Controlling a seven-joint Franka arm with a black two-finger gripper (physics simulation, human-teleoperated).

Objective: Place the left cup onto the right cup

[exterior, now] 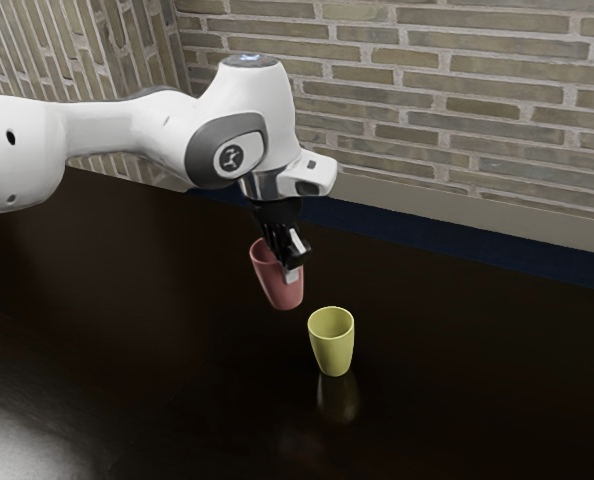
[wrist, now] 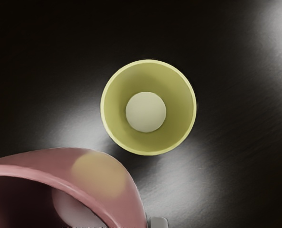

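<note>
Exterior view: pink cup aloft in my gripper, yellow cup standing on the dark table.
My white arm comes in from the exterior view's left over the table. The pink cup hangs tilted, clear of the tabletop, just up and toward the exterior view's left of the yellow cup, not touching it. The yellow cup stands upright, mouth up. My gripper is clamped on the pink cup's wall at its rim.
</note>
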